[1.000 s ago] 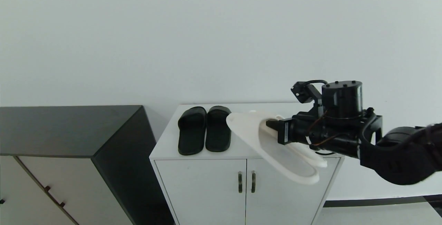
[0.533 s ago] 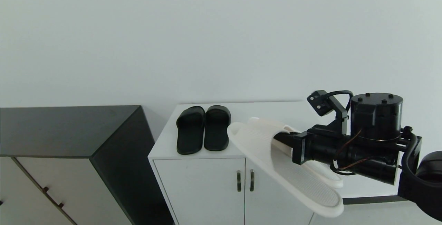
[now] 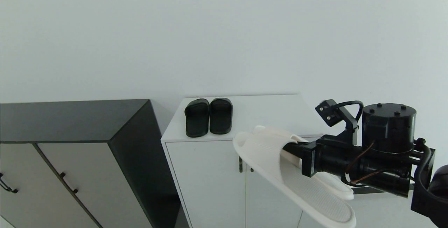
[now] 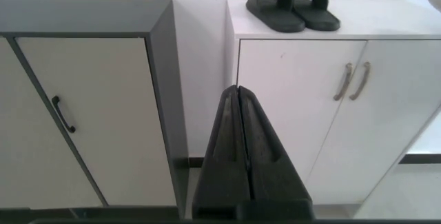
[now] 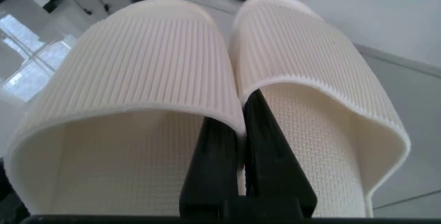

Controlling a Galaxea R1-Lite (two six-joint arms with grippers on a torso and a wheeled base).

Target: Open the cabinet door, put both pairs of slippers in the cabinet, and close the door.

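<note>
My right gripper (image 3: 287,148) is shut on the pair of white slippers (image 3: 280,165), held side by side in the air in front of the white cabinet (image 3: 206,179), off its top. In the right wrist view the fingers (image 5: 238,155) pinch the two inner walls of the white slippers (image 5: 207,93) together. The pair of black slippers (image 3: 209,116) lies on the cabinet top near its left front corner. Both cabinet doors are closed, with two handles (image 4: 355,80) at the middle seam. My left gripper (image 4: 239,134) is shut and empty, low in front of the cabinets.
A black-sided cabinet (image 3: 84,151) with pale doors stands directly left of the white one, its dark side panel close to the white cabinet's left door. A plain wall runs behind both. Floor shows right of the white cabinet.
The right gripper has carried the white slippers toward me. The head view has shifted, so both cabinets sit farther away and to the right.
</note>
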